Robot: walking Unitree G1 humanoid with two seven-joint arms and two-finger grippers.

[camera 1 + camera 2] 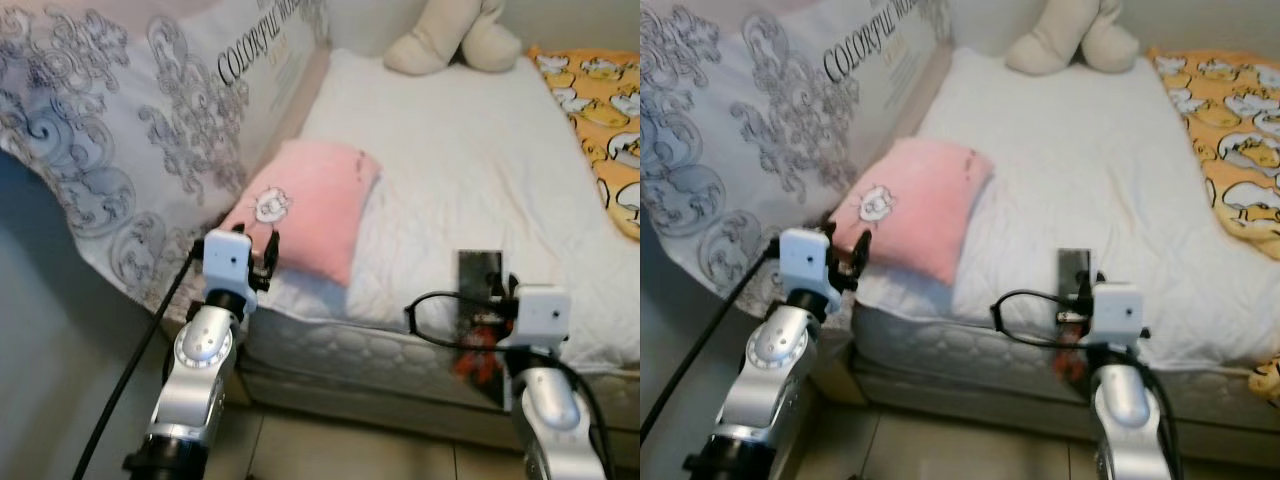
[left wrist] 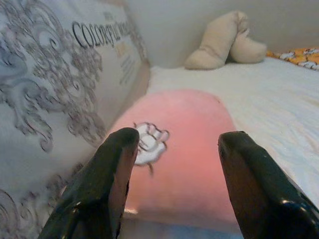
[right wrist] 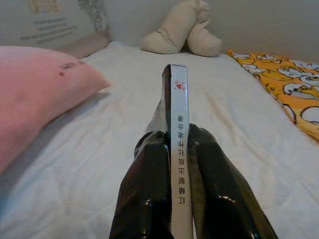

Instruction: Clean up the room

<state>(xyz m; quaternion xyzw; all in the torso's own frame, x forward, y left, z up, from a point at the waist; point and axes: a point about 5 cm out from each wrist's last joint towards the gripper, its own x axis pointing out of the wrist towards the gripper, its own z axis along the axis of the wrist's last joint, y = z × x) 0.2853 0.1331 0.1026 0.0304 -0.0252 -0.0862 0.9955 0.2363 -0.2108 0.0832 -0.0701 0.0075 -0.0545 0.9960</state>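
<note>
**Book pinched, pillow ahead**

My right gripper (image 3: pixel 172 149) had clamped a thin book (image 3: pixel 178 114) upright over the bed (image 1: pixel 470 160). Left gripper (image 2: pixel 174 149) sat spread, apparently just short of the pink pillow (image 1: pixel 305 200).

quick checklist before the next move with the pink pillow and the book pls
1. Right hand shut on the book: ok, spine pinched between both fingers.
2. Book held upright over the bed: ok.
3. Left hand open: ok, fingers spread.
4. Left hand lined up with the pink pillow: ok, pillow sits between the fingers ahead, not yet touched.
5. Pillow fully on the mattress: not ok, its near end lies at the bed edge.
6. Cable by the right wrist free of the book: cannot tell.
</note>
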